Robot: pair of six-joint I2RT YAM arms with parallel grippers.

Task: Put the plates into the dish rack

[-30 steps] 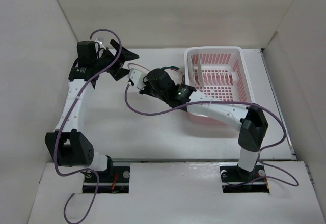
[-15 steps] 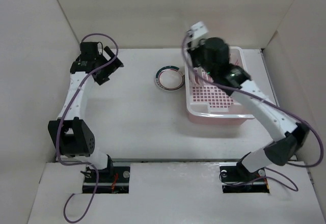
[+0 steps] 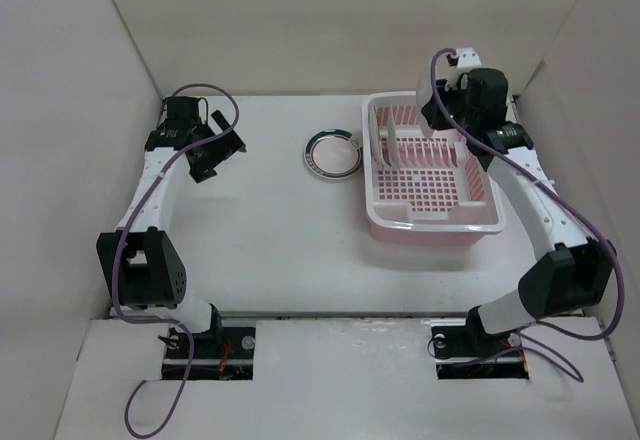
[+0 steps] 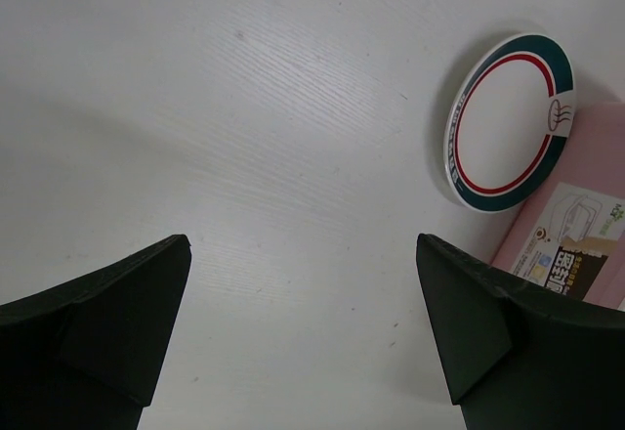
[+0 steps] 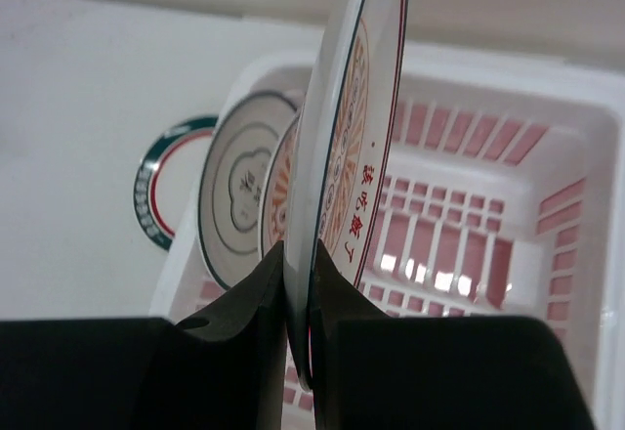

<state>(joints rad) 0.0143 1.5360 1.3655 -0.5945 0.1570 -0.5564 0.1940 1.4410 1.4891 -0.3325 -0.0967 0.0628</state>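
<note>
Since plates slot in edgewise, right gripper (image 5: 298, 254) clamps the orange-centred plate (image 5: 356, 156) upright over the dish rack (image 5: 586, 205); left gripper (image 4: 303, 254) gapes near the green-rimmed plate (image 4: 508, 122).

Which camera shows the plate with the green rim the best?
The left wrist view: the green-rimmed plate is big, sharp and whole there, lying on the table beside the dish rack. The top view shows it whole but small. The right wrist view shows only an edge of it, past the rack.
</note>
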